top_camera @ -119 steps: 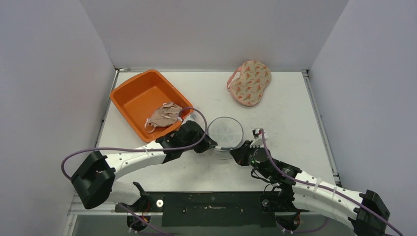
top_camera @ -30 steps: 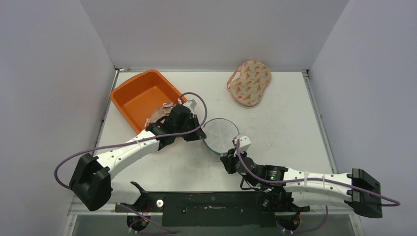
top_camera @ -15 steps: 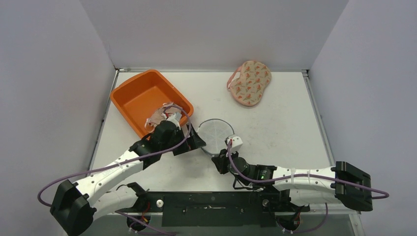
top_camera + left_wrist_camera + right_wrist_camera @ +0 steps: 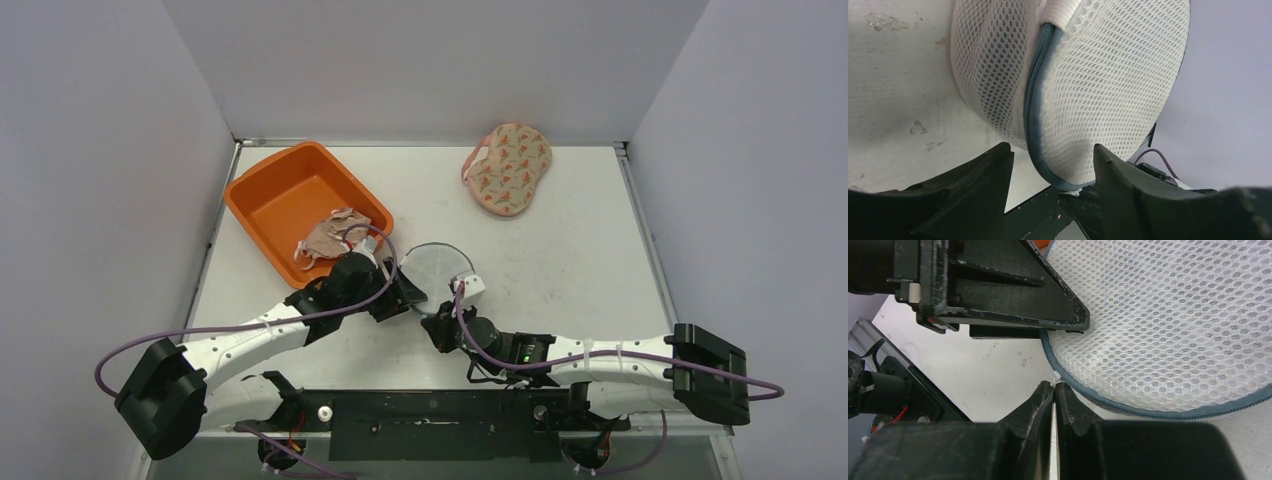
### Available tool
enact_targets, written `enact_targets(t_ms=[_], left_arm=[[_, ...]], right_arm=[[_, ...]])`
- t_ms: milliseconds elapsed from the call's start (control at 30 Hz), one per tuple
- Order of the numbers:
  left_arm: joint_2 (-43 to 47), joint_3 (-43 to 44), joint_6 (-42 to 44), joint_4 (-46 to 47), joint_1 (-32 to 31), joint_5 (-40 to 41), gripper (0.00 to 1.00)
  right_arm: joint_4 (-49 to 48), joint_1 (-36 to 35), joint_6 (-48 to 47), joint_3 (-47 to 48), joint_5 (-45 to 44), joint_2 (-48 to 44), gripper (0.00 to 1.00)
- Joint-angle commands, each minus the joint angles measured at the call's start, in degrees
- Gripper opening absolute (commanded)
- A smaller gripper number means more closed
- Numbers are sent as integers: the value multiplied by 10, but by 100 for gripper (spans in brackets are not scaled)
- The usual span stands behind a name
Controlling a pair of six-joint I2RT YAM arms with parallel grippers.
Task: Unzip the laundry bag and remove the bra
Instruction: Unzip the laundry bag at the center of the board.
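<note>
The laundry bag [image 4: 438, 270] is a round white mesh pouch with a blue-grey zipper [image 4: 1034, 120] along its rim, lying mid-table. My right gripper [image 4: 1054, 386] is shut on the small white zipper pull [image 4: 1054, 378] at the bag's near edge [image 4: 445, 318]. My left gripper [image 4: 1052, 152] is open at the bag's left side [image 4: 404, 292]. The zippered rim sits between its fingers, and the left finger [image 4: 993, 165] stands clear of the mesh. The bag's inside is hidden, so the bra is out of view.
An orange tub [image 4: 270, 205] at the back left holds a beige strappy garment [image 4: 332, 238]. A peach patterned padded garment [image 4: 508, 168] lies at the back. White walls close in the table on three sides.
The left gripper has opened its jaws and moved slightly left, with the bag's rim still between them. The right gripper has slid left with the pull, and the bag has shifted slightly left.
</note>
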State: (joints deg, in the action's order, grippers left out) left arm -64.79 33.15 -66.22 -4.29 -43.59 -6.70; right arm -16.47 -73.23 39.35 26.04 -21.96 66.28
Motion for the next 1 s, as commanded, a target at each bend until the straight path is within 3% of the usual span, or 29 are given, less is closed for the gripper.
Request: enact_targets(t_ms=[0,333,633,967], left_arm=[[-17,13,-24,67,-4,5,50],[-18,34,-9,44,3,21,1],[-29,52,26,17,8,14,0],[-79,101,108,15,15,-52,0]], right_arm=[[-20,-6,4,9,-2,-14,5],[28,-6,10,-6,-29,-45,5],[150,-3,52,-27,-102,-112,5],[186,-9,44,-44,-113,-182,5]])
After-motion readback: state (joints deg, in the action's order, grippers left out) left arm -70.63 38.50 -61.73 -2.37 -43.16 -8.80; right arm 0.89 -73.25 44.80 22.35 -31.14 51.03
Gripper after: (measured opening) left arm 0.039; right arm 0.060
